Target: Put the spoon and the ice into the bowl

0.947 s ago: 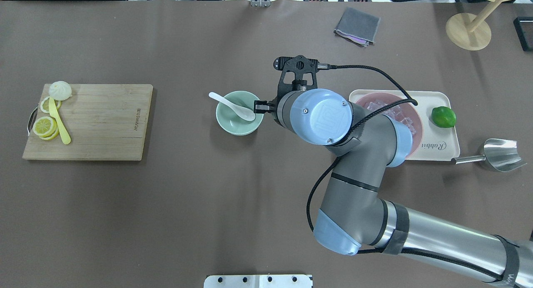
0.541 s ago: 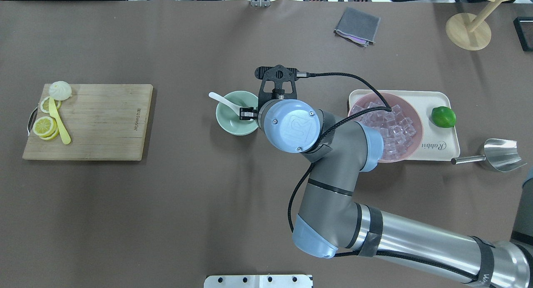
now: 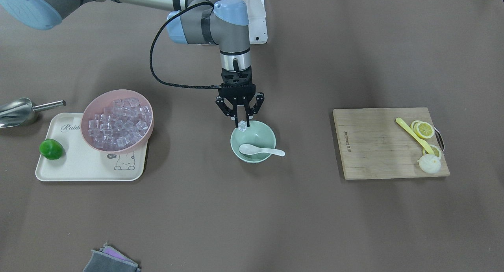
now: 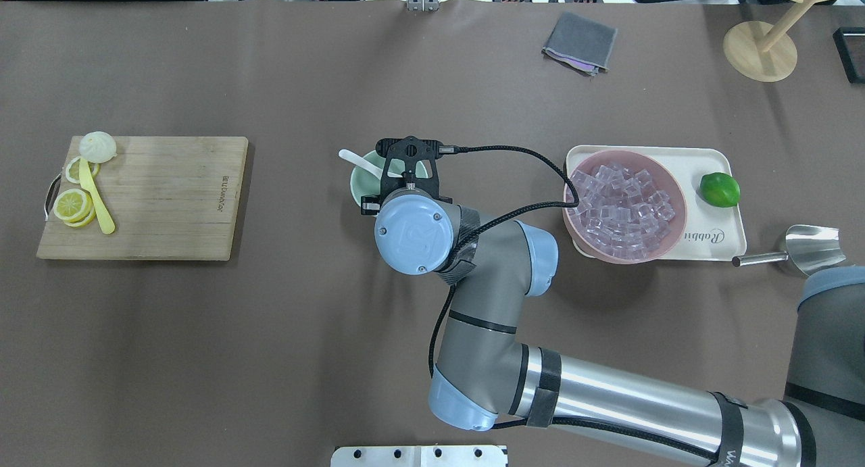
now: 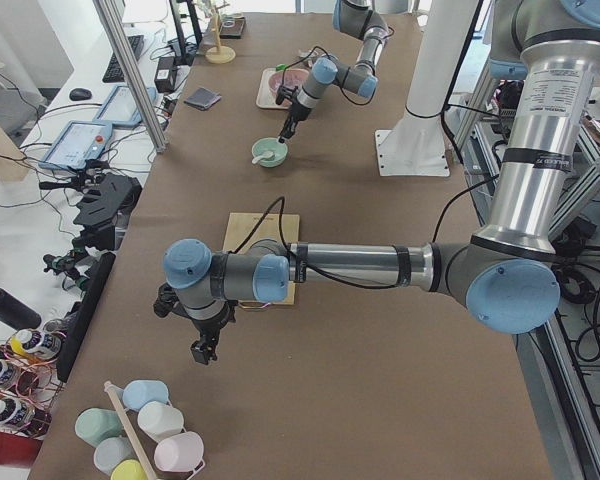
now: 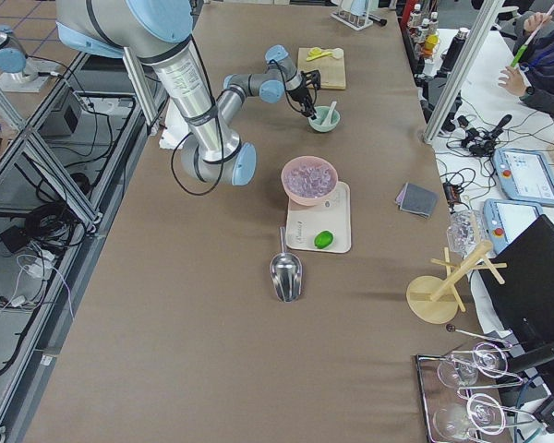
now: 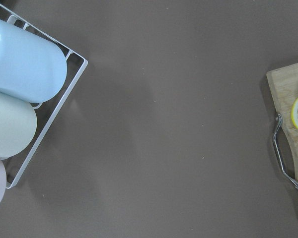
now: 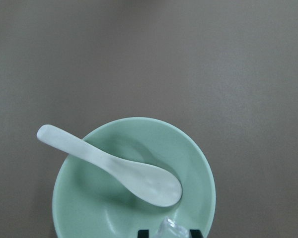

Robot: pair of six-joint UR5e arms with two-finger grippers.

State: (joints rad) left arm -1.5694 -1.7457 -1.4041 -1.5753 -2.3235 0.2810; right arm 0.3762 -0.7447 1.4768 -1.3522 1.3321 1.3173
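The mint-green bowl (image 3: 271, 136) stands mid-table and also shows in the right wrist view (image 8: 84, 203). The white spoon (image 3: 252, 149) lies in it, handle over the rim (image 8: 139, 174). My right gripper (image 3: 241, 122) hangs over the bowl's robot-side edge, shut on one clear ice cube (image 3: 243, 126), which shows between the fingertips (image 8: 170, 228). Many more ice cubes (image 4: 622, 207) fill the pink bowl (image 4: 681, 213). In the overhead view my wrist partly hides the fingertips. My left gripper (image 5: 202, 350) is far off near a cup rack; I cannot tell its state.
The pink bowl sits on a cream tray (image 4: 726, 240) with a lime (image 4: 720, 189). A metal scoop (image 4: 811, 251) lies beside the tray. A wooden board (image 4: 162, 197) with lemon slices, a yellow utensil and a bun is at the left. A grey cloth (image 4: 580, 42) lies far back.
My right arm has swung left from beside the pink bowl to over the green bowl. The spoon and bowl have not moved.
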